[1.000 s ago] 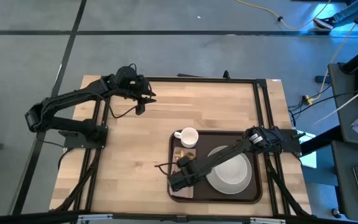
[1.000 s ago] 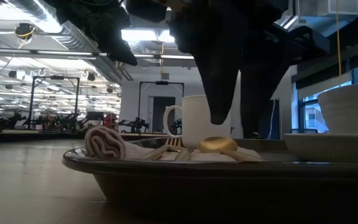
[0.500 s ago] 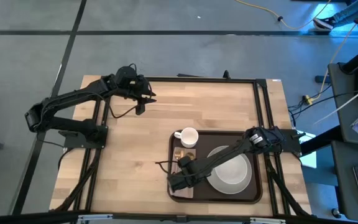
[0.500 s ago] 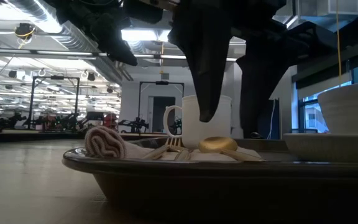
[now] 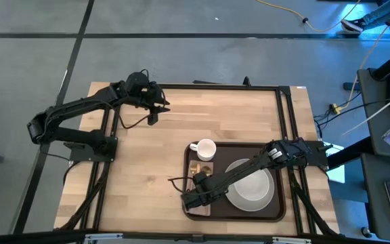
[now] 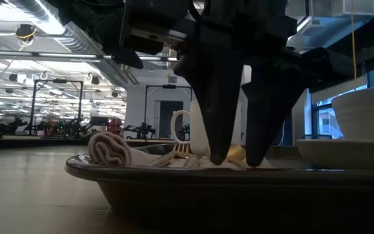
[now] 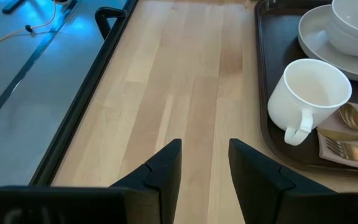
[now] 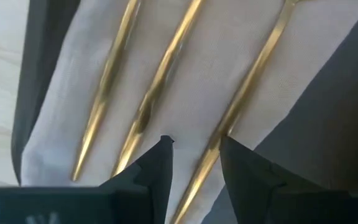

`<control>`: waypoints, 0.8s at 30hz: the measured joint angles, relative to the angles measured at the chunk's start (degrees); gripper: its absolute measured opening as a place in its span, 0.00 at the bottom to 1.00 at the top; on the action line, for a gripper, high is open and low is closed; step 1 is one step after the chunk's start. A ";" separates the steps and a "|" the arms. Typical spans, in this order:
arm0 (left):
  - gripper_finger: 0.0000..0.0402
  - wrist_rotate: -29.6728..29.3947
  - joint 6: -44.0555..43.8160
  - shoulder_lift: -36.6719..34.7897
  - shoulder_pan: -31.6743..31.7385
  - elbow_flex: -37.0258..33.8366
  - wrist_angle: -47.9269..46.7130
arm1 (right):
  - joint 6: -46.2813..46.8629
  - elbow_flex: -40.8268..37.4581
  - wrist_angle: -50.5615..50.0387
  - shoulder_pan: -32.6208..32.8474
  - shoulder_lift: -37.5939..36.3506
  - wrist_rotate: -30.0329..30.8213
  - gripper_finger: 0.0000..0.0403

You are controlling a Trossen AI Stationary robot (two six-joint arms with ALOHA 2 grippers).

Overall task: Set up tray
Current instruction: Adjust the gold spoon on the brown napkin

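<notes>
The dark brown tray (image 5: pixel 280 203) lies at the table's near right. On it are a white mug (image 5: pixel 205 148), a white plate (image 5: pixel 252 194) with a bowl, and a tan napkin (image 8: pixel 185 68) along its left side. Three gold cutlery handles lie on the napkin. My right gripper (image 6: pixel 237 160) points straight down over the napkin, open. Its fingertips stand on either side of the outermost gold handle (image 8: pixel 211 152). My left gripper (image 5: pixel 153 115) hangs open above the table's far left, with nothing between its fingers. My right gripper has its fingertips (image 6: pixel 218 159) down at the level of the napkin, one on each side of the gold handle and across it. Whether they touch the handle or the napkin, I cannot tell.
The napkin's bunched end (image 6: pixel 112 148) rises near the tray's rim (image 6: pixel 174 177). The mug's handle (image 6: pixel 178 127) shows just behind my right gripper. Bare wood (image 5: pixel 141 169) lies left of the tray.
My right gripper has come down toward the napkin and cutlery, rolling slightly. Its fingers have stayed the same distance apart. Its tips now sit at napkin level instead of a little above the napkin. The cutlery and napkin have stayed where they were.
</notes>
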 joint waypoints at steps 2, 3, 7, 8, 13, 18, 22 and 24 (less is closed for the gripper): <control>0.32 0.00 0.00 0.00 0.02 0.00 -0.04 | 0.00 0.00 0.00 0.02 0.04 0.00 0.34; 0.32 0.02 0.00 0.00 0.00 0.00 -0.02 | 0.04 0.00 -0.02 0.00 0.04 -0.02 0.33; 0.32 0.00 0.01 0.00 0.00 0.00 -0.03 | 2.76 0.04 -0.57 0.00 0.08 -0.03 0.32; 0.32 0.01 0.02 0.00 0.01 0.00 0.00 | 2.80 0.04 -0.66 0.00 0.11 -0.06 0.32; 0.32 0.00 0.02 0.00 0.00 0.00 -0.02 | 2.80 0.04 -0.94 0.00 0.13 -0.06 0.32; 0.32 0.01 0.00 0.00 0.00 0.00 0.00 | 2.93 0.07 -1.31 0.00 0.13 -0.06 0.32; 0.32 0.01 0.00 0.00 0.00 0.00 0.00 | 2.91 0.07 -1.33 0.00 0.00 -0.08 0.32; 0.32 0.00 0.00 0.00 0.02 0.00 -0.02 | 2.89 0.04 -1.31 0.00 -0.13 -0.09 0.32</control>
